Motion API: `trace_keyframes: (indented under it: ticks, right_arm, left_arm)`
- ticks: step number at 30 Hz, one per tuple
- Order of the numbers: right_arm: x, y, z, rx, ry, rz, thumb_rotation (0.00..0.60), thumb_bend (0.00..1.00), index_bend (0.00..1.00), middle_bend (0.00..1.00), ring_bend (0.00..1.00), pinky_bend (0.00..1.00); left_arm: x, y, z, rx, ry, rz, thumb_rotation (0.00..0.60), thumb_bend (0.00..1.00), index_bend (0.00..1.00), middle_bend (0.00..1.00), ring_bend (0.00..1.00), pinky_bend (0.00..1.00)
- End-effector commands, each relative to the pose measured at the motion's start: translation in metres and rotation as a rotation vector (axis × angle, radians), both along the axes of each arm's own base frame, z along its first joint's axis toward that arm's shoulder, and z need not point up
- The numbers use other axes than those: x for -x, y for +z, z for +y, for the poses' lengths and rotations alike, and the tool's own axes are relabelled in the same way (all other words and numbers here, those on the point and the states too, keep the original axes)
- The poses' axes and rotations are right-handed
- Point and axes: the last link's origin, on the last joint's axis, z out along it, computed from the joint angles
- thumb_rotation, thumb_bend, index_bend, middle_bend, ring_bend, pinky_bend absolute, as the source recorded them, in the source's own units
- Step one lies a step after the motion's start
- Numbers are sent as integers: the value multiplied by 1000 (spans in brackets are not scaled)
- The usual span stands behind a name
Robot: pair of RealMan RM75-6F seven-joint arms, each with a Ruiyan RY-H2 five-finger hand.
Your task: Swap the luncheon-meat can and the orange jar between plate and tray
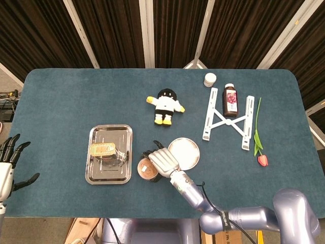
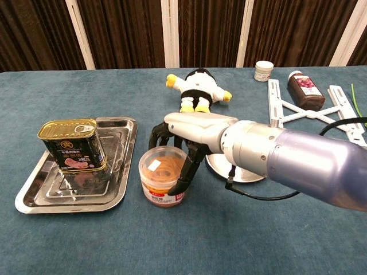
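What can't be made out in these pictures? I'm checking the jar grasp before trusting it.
- Contact on the orange jar: in the chest view the right hand covers its far side; in the head view the hand hides much of the jar.
- Plate: partly covered by the right hand and arm in both views.
- Left hand: cut off by the head view's left edge; absent from the chest view.
- Luncheon-meat can: label too small to read.

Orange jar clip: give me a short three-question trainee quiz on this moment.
1. True or false: the luncheon-meat can stands in the tray.
2. Which hand has its fingers around the orange jar: A left hand, B right hand?
3. Fill in: the plate holds ____.

Key: 1 true. 2 B. 3 nothing.
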Motion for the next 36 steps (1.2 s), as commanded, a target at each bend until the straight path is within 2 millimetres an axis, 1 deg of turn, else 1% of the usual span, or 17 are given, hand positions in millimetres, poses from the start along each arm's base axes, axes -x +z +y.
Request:
trace_keyframes:
  ticks: [1, 3, 6, 10, 12, 17, 19, 24, 28, 29, 31, 33, 35, 36]
  right_arm:
    - [2, 17, -4, 38, -5, -27, 600, 90, 466, 491, 511, 69]
    - [4, 29, -8, 65, -11, -39, 600, 90, 466, 491, 511, 69]
    - [12, 48, -16, 92, -32, -40, 600, 89, 466, 491, 511, 69]
    - [30, 65, -24, 101, -63, -1, 600, 88, 466, 491, 511, 69]
    - [40, 70, -28, 110, -74, 27, 600, 88, 465, 491, 503, 69]
    - [57, 73, -34, 103, -90, 64, 600, 87, 466, 490, 450, 49]
    - [64, 73, -37, 102, -97, 75, 600, 87, 459, 475, 429, 39]
    - [78, 70, -41, 95, -107, 99, 600, 87, 420, 398, 355, 2]
    - [84, 70, -46, 119, -98, 121, 600, 87, 406, 377, 319, 0]
    - [85, 70, -47, 123, -96, 125, 600, 88, 386, 350, 294, 0]
    - [87, 70, -47, 111, -104, 122, 600, 88, 306, 250, 208, 0]
    - [90, 71, -46, 94, -108, 130, 600, 76, 169, 98, 77, 0]
    - [91, 73, -46, 90, -110, 140, 600, 47, 75, 23, 16, 0]
    - [91, 75, -46, 94, -112, 142, 600, 26, 34, 6, 3, 0]
  left_arm:
    - [0, 1, 0, -6, 1, 1, 600, 194, 188, 0, 0, 98]
    - [0, 1, 0, -10, 0, -1, 600, 194, 188, 0, 0, 98]
    - [0, 2, -1, -14, 1, -2, 600, 195, 188, 0, 0, 98]
    - [0, 1, -1, -18, -1, 1, 600, 194, 188, 0, 0, 98]
    - [-1, 0, -2, -17, -3, 6, 600, 194, 188, 0, 0, 98]
    - [-1, -2, -2, -17, 4, 12, 600, 195, 188, 0, 0, 98]
    - [-1, -2, -2, -18, 6, 16, 600, 195, 188, 0, 0, 98]
    - [-2, -3, -2, -24, 10, 22, 600, 194, 188, 0, 0, 98]
    - [-1, -4, -1, -24, 13, 25, 600, 194, 188, 0, 0, 98]
    - [-1, -4, -1, -23, 14, 27, 600, 194, 188, 0, 0, 98]
    - [-1, -5, -1, -23, 15, 27, 600, 194, 188, 0, 0, 98]
    - [-1, -5, 0, -23, 18, 28, 600, 194, 188, 0, 0, 98]
    - [-1, -5, 0, -23, 19, 28, 600, 194, 188, 0, 0, 98]
    - [-1, -5, 0, -22, 20, 29, 600, 194, 188, 0, 0, 98]
